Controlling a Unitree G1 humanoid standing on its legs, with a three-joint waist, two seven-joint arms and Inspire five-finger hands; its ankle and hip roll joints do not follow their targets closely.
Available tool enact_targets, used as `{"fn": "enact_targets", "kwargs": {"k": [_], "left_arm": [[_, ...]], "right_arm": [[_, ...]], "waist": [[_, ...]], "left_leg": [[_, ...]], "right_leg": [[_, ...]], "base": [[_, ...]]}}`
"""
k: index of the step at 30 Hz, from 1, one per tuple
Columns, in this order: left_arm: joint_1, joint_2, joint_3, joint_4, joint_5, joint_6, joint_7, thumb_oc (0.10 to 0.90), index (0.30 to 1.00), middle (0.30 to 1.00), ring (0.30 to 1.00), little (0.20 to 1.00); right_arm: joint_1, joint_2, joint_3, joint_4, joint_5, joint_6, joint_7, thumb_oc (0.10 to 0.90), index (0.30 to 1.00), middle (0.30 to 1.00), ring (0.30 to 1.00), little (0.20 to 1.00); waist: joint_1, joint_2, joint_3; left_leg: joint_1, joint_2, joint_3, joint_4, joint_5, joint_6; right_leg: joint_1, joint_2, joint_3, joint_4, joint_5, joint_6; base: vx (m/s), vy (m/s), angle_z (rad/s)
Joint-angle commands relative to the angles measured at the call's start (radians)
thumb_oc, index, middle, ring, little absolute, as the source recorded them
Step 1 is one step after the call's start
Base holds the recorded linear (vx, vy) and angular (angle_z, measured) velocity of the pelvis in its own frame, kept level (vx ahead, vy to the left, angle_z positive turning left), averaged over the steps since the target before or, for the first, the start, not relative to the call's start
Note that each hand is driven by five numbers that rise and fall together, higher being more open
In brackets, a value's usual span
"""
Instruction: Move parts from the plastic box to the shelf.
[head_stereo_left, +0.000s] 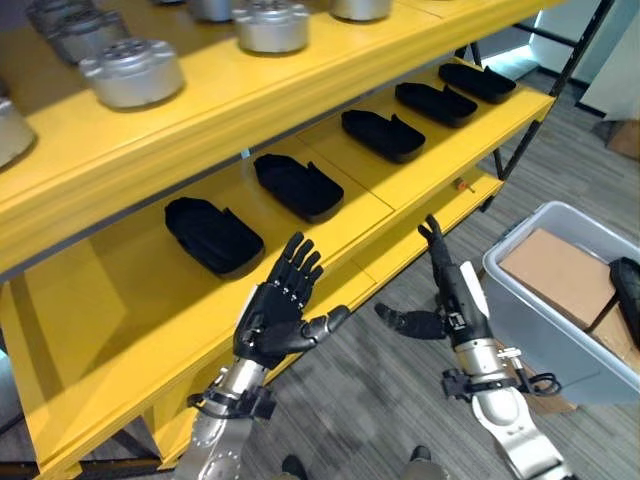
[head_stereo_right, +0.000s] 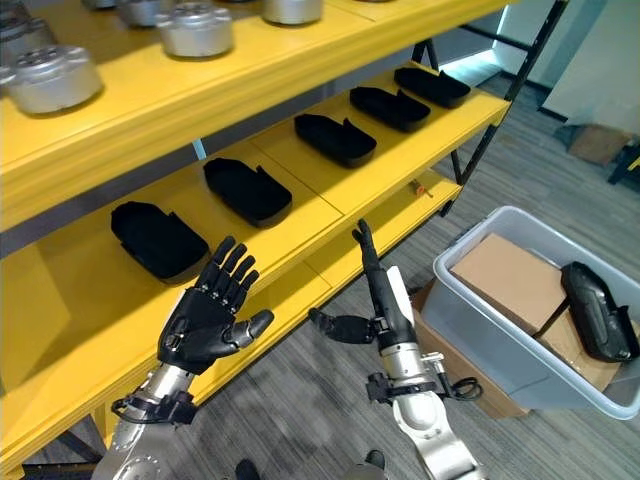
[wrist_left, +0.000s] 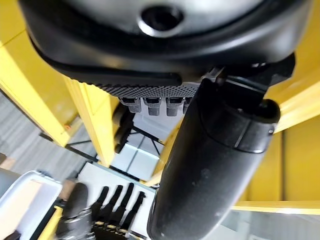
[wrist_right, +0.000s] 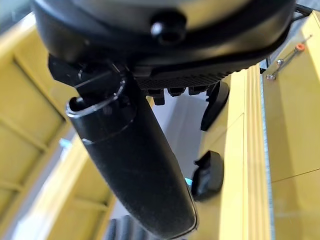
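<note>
Yellow shelf (head_stereo_left: 420, 190) running from 7 o'clock to 1 o'clock across the head views, with three boards visible. Upper board: round silver metal parts (head_stereo_left: 132, 71) standing in a row. Middle board: five black moulded parts (head_stereo_left: 297, 185) lying flat in a row along the shelf, each with its long axis across the line of the row, notched end toward 4 o'clock.

Grey plastic box (head_stereo_right: 470, 300) on the floor at 4 o'clock, holding brown cardboard pieces (head_stereo_right: 512, 278) and one more black part (head_stereo_right: 598, 312), which lies against the far-right wall, long axis from 11 to 5 o'clock.

Left hand (head_stereo_left: 278, 315) raised before the shelf edge at 6 o'clock, fingers straight and spread, thumb out, holding nothing. Right hand (head_stereo_right: 375, 300) between shelf and box, fingers straight and together, pointing to 12 o'clock, thumb out toward 9 o'clock, likewise empty.
</note>
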Motion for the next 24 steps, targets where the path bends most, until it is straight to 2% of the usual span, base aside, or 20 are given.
{"fn": "enact_targets", "kwargs": {"k": [1, 4, 5, 9, 13, 19, 20, 21, 22, 24], "left_arm": [[-0.03, 0.026, 0.048, -0.163, 0.016, -0.088, -0.041, 0.9, 1.0, 1.0, 1.0, 1.0], [-0.029, 0.024, 0.069, -0.169, -0.004, -0.071, -0.043, 0.9, 1.0, 1.0, 1.0, 1.0], [-0.028, 0.022, 0.074, -0.181, -0.002, -0.06, -0.037, 0.9, 1.0, 1.0, 1.0, 1.0], [-0.021, 0.008, 0.074, -0.21, 0.007, -0.031, -0.029, 0.9, 1.0, 1.0, 1.0, 1.0], [-0.028, 0.009, 0.062, -0.223, 0.025, -0.024, -0.008, 0.9, 1.0, 1.0, 1.0, 1.0], [-0.056, 0.018, 0.053, -0.228, 0.043, -0.027, 0.052, 0.9, 1.0, 1.0, 1.0, 1.0], [-0.065, 0.017, 0.054, -0.229, 0.051, -0.029, 0.079, 0.9, 1.0, 1.0, 1.0, 1.0], [-0.074, 0.016, 0.059, -0.225, 0.079, -0.033, 0.136, 0.9, 1.0, 1.0, 1.0, 1.0], [-0.076, 0.015, 0.059, -0.224, 0.082, -0.036, 0.145, 0.9, 1.0, 1.0, 1.0, 1.0], [-0.094, 0.006, 0.073, -0.202, 0.063, -0.058, 0.174, 0.9, 1.0, 1.0, 1.0, 1.0]], "right_arm": [[-0.075, 0.006, -0.025, -0.113, -0.061, -0.074, -0.08, 0.9, 1.0, 1.0, 1.0, 1.0], [-0.071, -0.001, -0.03, -0.125, -0.081, -0.035, -0.124, 0.9, 1.0, 1.0, 1.0, 1.0], [-0.082, -0.003, -0.036, -0.116, -0.07, -0.026, -0.143, 0.9, 1.0, 1.0, 1.0, 1.0], [-0.092, -0.014, -0.075, -0.111, -0.081, 0.026, -0.189, 0.9, 1.0, 1.0, 1.0, 1.0], [-0.097, -0.036, -0.091, -0.114, -0.137, 0.077, -0.246, 0.9, 1.0, 1.0, 1.0, 1.0], [-0.087, -0.06, -0.11, -0.099, -0.118, 0.096, -0.252, 0.9, 1.0, 1.0, 1.0, 1.0], [-0.08, -0.064, -0.11, -0.099, -0.115, 0.089, -0.231, 0.9, 1.0, 1.0, 1.0, 1.0], [-0.068, -0.073, -0.104, -0.106, -0.134, 0.082, -0.212, 0.9, 1.0, 1.0, 1.0, 1.0], [-0.067, -0.075, -0.103, -0.108, -0.136, 0.082, -0.21, 0.9, 1.0, 1.0, 1.0, 1.0], [-0.048, -0.091, -0.103, -0.109, -0.116, 0.067, -0.183, 0.9, 1.0, 1.0, 1.0, 1.0]], "waist": [[0.01, -0.031, -0.058], [0.006, -0.031, -0.071], [0.006, -0.032, -0.075], [-0.008, -0.031, -0.096], [-0.035, -0.022, -0.108], [-0.076, -0.015, -0.11], [-0.088, -0.013, -0.11], [-0.104, -0.008, -0.107], [-0.106, -0.007, -0.107], [-0.122, -0.005, -0.104]], "left_leg": [[-0.04, -0.022, -0.081, 0.018, -0.01, 0.051], [-0.026, 0.012, -0.059, -0.002, 0.015, 0.016], [-0.031, 0.024, -0.041, -0.011, 0.037, 0.013], [-0.019, 0.049, -0.025, -0.043, 0.06, -0.016], [-0.007, 0.07, -0.014, -0.053, 0.059, -0.041], [-0.014, 0.112, 0.02, -0.048, 0.078, -0.06], [-0.019, 0.128, 0.025, -0.044, 0.1, -0.069], [-0.026, 0.155, 0.028, -0.039, 0.147, -0.089], [-0.026, 0.159, 0.027, -0.039, 0.153, -0.091], [-0.045, 0.19, 0.012, -0.012, 0.2, -0.111]], "right_leg": [[0.003, -0.055, 0.05, 0.034, 0.093, 0.022], [0.046, -0.022, 0.015, -0.042, 0.053, 0.026], [0.052, -0.009, 0.003, -0.076, 0.059, 0.018], [0.074, 0.028, -0.002, -0.147, 0.061, 0.008], [0.08, 0.052, 0.011, -0.174, 0.056, 0.0], [0.065, 0.084, 0.023, -0.159, 0.034, -0.028], [0.059, 0.097, 0.031, -0.159, 0.027, -0.039], [0.051, 0.125, 0.044, -0.165, 0.02, -0.057], [0.049, 0.129, 0.047, -0.166, 0.019, -0.06], [0.039, 0.162, 0.063, -0.169, 0.007, -0.084]], "base": [[0.01, -0.197, -0.47], [0.02, -0.258, -0.41], [0.01, -0.366, -0.82], [0.03, -0.257, -0.59], [0.05, -0.228, -0.43], [0.04, -0.231, -0.33], [0.08, -0.308, -0.32], [0.08, -0.284, -0.42], [0.07, -0.254, -0.52], [0.06, -0.242, -0.4]]}}
